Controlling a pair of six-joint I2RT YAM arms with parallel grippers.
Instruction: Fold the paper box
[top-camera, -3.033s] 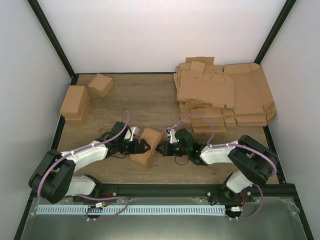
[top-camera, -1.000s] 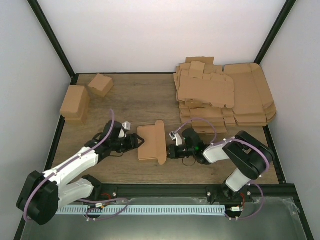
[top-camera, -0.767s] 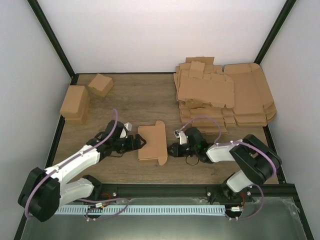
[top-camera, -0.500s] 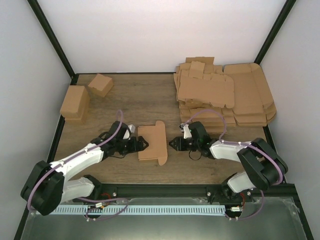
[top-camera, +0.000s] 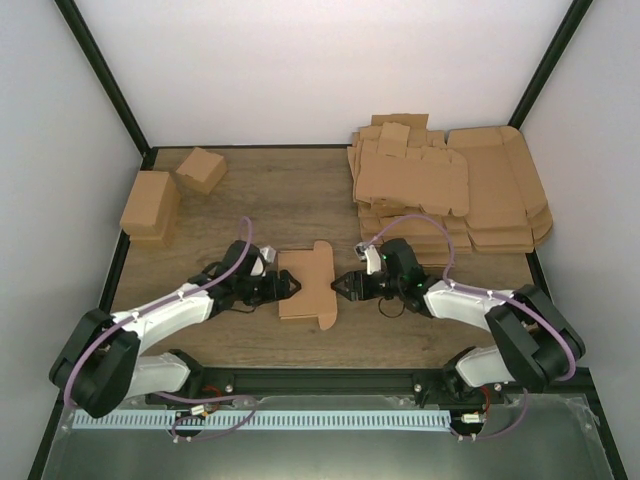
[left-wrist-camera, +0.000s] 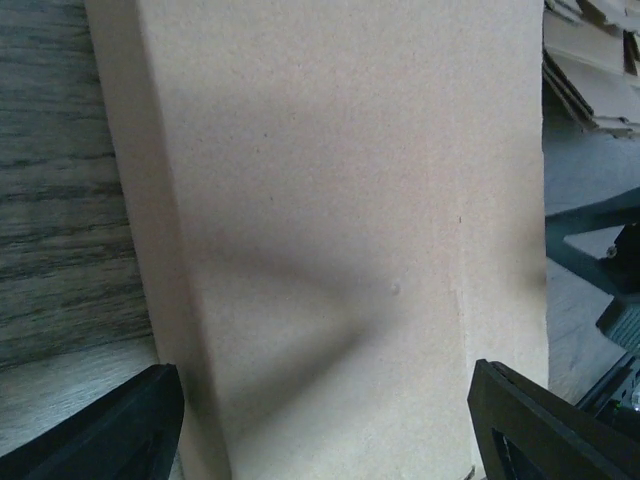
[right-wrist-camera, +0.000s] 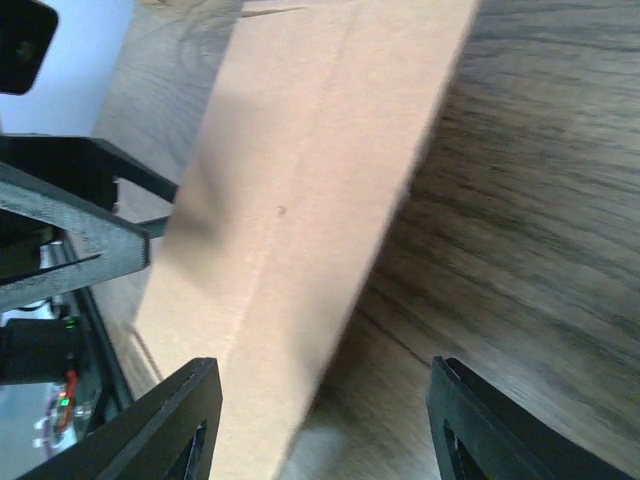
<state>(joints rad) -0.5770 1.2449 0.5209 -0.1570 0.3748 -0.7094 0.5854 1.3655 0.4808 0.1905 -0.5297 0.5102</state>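
Paper box (top-camera: 307, 283) sat dead ahead of left hand (top-camera: 290, 285) and right hand (top-camera: 338, 284), long axis crosswise to both. Left looked marginally nearer. Both spread, holding nothing.

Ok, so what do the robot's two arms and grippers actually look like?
Both arms match: the left arm and right arm have white link shells between bulky black joints. A thin lilac cable loops along each. The left gripper and right gripper are black, with flat angular fingers. No markings are legible.
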